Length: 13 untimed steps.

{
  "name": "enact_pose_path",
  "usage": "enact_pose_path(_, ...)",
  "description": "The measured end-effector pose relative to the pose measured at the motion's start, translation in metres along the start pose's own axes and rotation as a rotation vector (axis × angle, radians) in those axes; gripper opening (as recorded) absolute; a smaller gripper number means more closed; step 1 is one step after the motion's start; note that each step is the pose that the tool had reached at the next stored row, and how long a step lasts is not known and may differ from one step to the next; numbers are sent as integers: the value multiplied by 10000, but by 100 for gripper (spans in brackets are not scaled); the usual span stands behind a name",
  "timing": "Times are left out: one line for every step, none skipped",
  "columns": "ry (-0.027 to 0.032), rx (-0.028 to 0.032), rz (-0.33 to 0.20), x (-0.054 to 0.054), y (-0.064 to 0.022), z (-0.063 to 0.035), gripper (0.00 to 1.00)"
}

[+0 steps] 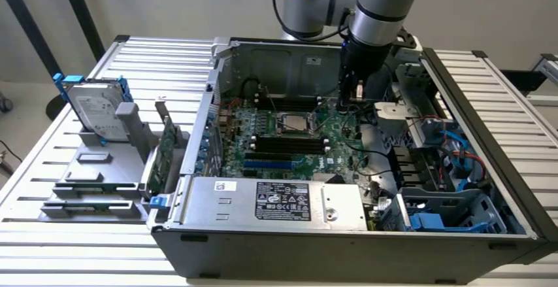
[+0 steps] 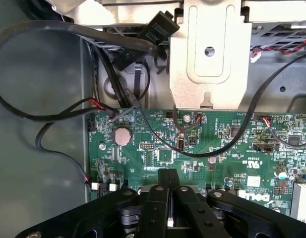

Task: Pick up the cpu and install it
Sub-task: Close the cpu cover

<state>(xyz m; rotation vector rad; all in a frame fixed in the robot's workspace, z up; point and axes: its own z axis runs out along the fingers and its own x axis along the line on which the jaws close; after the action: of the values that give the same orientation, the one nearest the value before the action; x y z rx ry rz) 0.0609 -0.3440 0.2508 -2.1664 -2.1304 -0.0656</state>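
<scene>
The cpu (image 1: 295,123) is a small silvery square lying flat in the socket frame in the middle of the green motherboard (image 1: 305,159), inside the open computer case (image 1: 349,244). My gripper (image 1: 351,104) hangs from the arm inside the case, just above the board and to the exterior view's right of the cpu, apart from it. In the wrist view its black fingers (image 2: 160,198) are pressed together with nothing visible between them, above the motherboard (image 2: 162,153) near a round coin battery (image 2: 122,135).
A hard drive (image 1: 94,110) with blue rails stands in a grey holder at the exterior view's left, beside a green card (image 1: 161,153). A power supply (image 1: 274,202) lies along the case front. Black cables (image 2: 53,114) and a metal bracket (image 2: 210,54) crowd the gripper's surroundings.
</scene>
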Motion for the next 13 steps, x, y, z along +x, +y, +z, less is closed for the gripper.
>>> enact_pose_path(-1,83,8,-1,-1,1,11)
enact_pose_path(-2,210,18,-1,0,1,11)
enact_pose_path(-2,359,28,0,0,2,11)
enact_pose_path(0,522,39,0,0,2,11)
enact_pose_path(5,688,51,0,0,3,11)
enact_pose_path(6,843,61,1,0,3,11)
enact_pose_path(5,1001,72,1,0,3,11)
enact_pose_path(2,1151,80,0,0,3,11)
enact_pose_path(0,1281,85,0,0,2,11)
enact_pose_path(1,1390,83,0,0,2,11)
enact_pose_path(9,1489,74,0,-2,2,11)
enact_pose_path(24,1571,61,0,-5,2,11)
enact_pose_path(51,1642,49,-1,-11,2,11)
